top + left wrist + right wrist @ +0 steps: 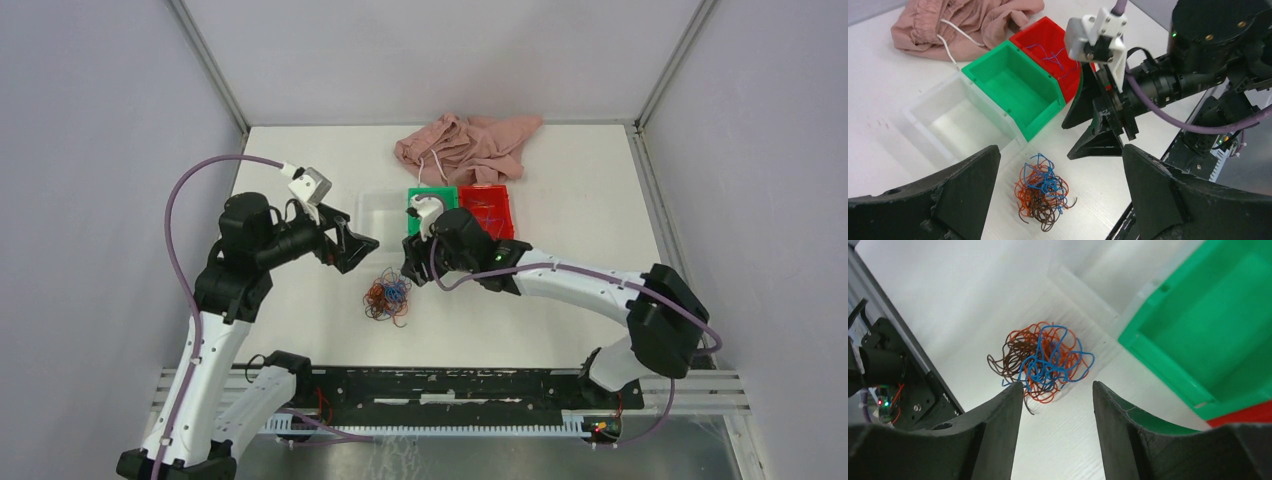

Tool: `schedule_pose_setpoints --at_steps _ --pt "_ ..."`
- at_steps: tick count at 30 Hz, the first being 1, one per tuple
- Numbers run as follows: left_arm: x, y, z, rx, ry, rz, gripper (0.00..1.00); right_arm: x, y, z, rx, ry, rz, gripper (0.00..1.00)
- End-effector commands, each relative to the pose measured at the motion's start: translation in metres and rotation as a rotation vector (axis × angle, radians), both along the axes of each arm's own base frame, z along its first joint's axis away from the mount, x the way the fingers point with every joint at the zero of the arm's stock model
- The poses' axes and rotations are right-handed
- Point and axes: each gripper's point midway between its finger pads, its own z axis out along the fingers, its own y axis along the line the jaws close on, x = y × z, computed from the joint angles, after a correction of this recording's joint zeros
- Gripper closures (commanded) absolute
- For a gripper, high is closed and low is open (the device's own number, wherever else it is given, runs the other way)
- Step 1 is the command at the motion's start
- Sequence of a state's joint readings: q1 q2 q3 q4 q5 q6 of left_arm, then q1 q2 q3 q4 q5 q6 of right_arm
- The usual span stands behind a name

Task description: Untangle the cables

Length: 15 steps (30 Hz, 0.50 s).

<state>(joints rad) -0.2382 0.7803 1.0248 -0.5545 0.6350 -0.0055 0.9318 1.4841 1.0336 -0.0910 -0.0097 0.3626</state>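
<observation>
Centre frame, curly tangle of orange, brown, blue wires (387, 297) just below left gripper (362, 252) and right gripper (410, 265), both spread empty; best pinching opposite outer loops, parting gently.

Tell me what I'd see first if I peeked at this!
A bright tangle of orange, brown and blue cables sits in the middle of the white table. The left pincer and right pincer hang open on either side of it. Behind stand a green bin, a red bin and a crumpled pink cloth.
</observation>
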Motion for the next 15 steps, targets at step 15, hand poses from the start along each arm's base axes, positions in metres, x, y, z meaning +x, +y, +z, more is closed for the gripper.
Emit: schedule_pose_setpoints --at_steps 15 --pt "-0.001 0.013 -0.003 0.069 -0.079 0.040 0.01 -0.009 0.076 -0.045 0.107 0.230 0.082 0.46"
